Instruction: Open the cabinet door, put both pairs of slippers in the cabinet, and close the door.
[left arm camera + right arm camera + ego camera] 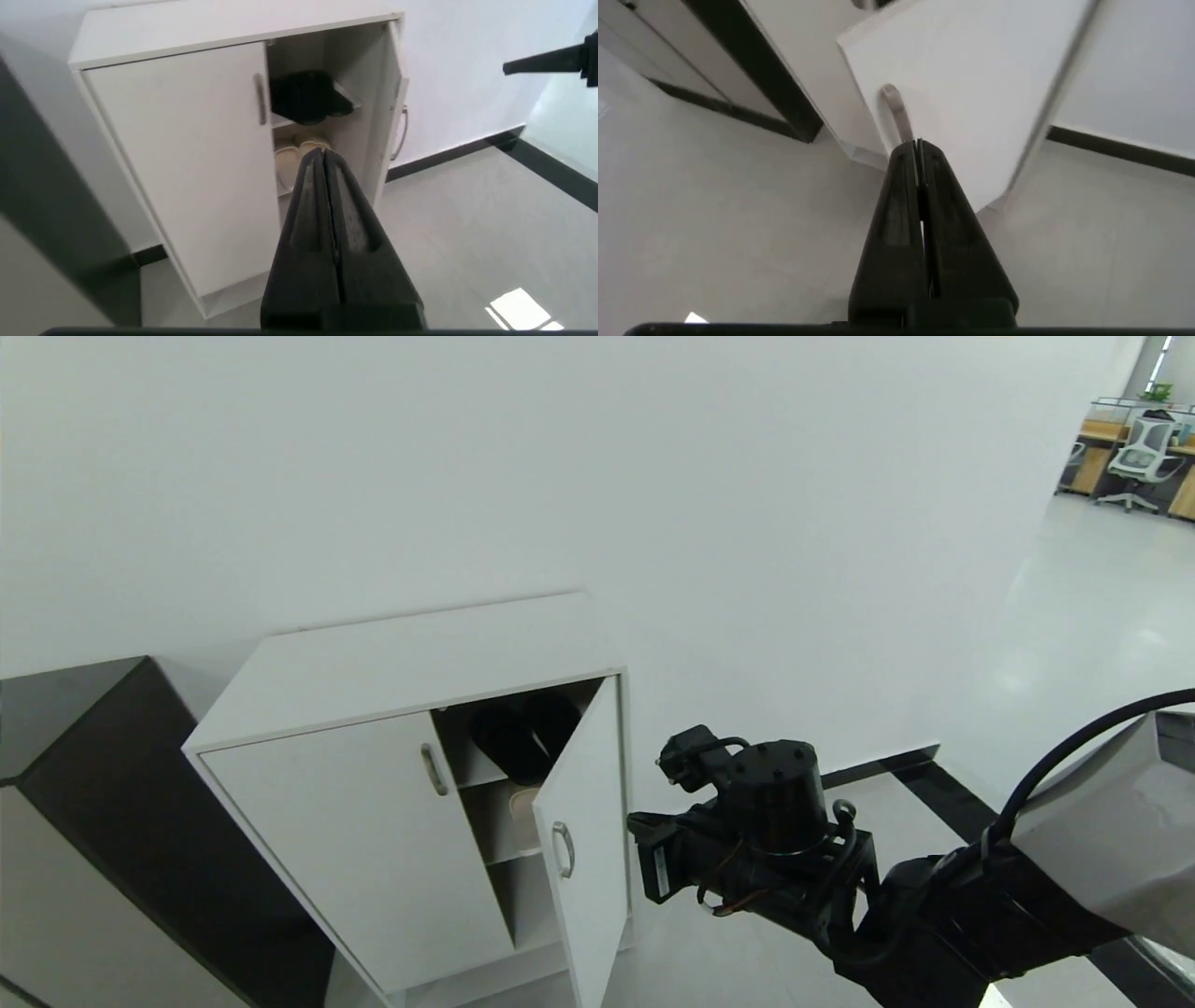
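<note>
White wall [653,476] behind my cabinet [373,803], door [588,784] ajar, black slippers [304,93] shelved above pale slippers [301,149], left jaws together, right jaws together near handle [895,105].

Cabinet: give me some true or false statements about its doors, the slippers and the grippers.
1. The cabinet has its right door partly open. True.
2. The left door is open as well. False: the left door is closed.
3. The dark slippers lie on the top shelf. True.
4. The light slippers lie on the floor outside. False: the light slippers sit on the shelf below the dark pair.
5. The right gripper grips the door handle. False: it is shut and empty, with the door handle just beyond its tip.
6. The left gripper is shut. True.
</note>
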